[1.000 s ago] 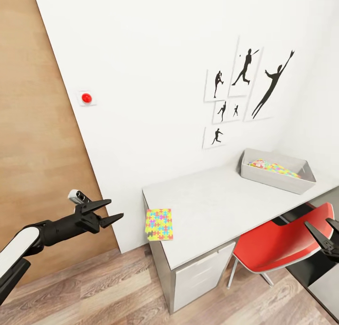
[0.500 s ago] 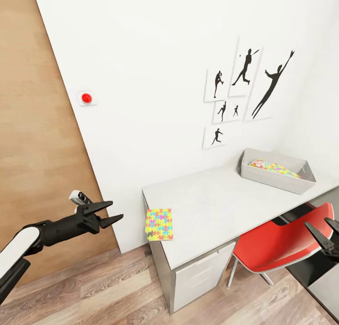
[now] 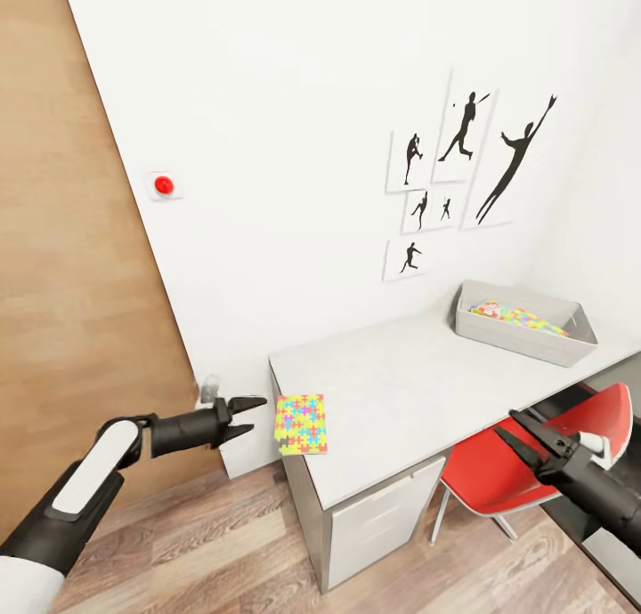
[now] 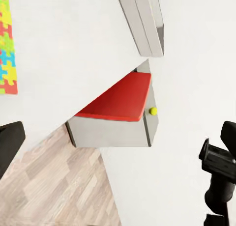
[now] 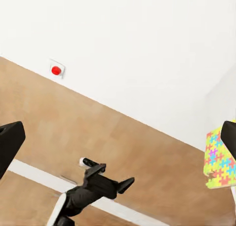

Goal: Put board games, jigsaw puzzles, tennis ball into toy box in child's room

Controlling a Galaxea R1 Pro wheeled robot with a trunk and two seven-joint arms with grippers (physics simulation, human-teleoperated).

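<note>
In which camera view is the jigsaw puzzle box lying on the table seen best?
The head view. There the whole jigsaw puzzle box lies flat near the table edge, close to the open left gripper. The left wrist view shows a strip of it; the right wrist view shows part of it at the picture's border.

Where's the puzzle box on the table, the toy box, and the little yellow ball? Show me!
jigsaw puzzle [image 3: 301, 424], head view, middle of its patterned lid.
toy box [image 3: 521, 340], head view, its near grey wall.
tennis ball [image 4: 153, 111], left wrist view, middle of the ball.
</note>
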